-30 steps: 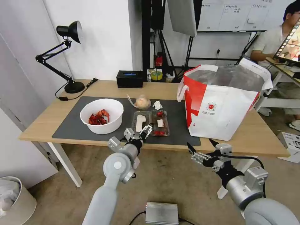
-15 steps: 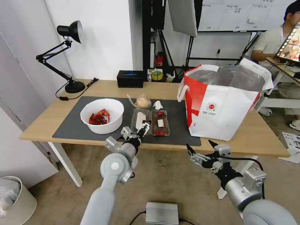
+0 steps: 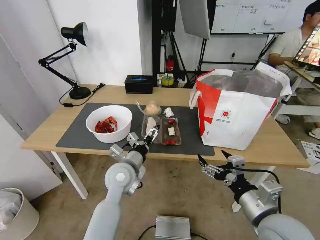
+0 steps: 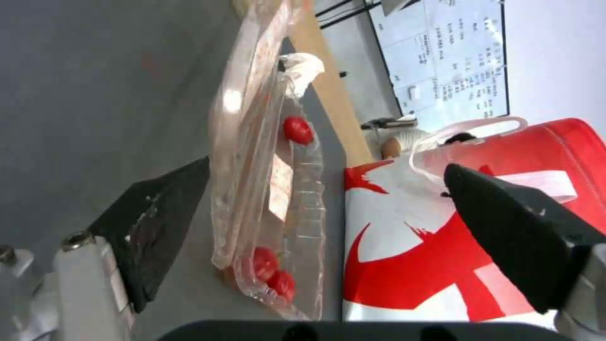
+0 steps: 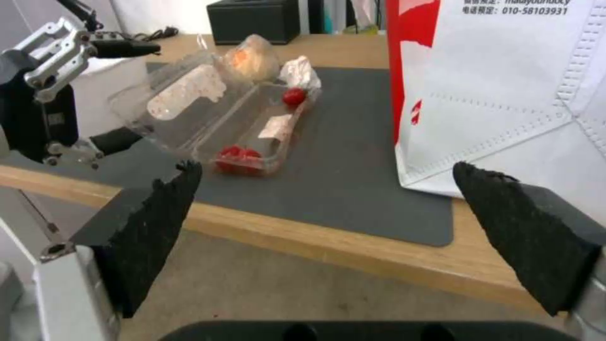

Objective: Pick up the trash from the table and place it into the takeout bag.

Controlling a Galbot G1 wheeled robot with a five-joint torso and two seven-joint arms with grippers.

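Grey left arm (image 3: 145, 136) at clamshell (image 3: 161, 130)

The worktop (image 3: 50, 128), light wood on white legs, spanned the middle of the frame. A dark grey mat (image 3: 76, 133) covered its centre-left area. Directly on the bare wood stood a black desk lamp (image 3: 78, 91) at upper left, a black rectangular box (image 3: 138, 84) at the rear centre, and the takeout bag (image 3: 238, 111) at right, its base overlapping the mat's right edge.
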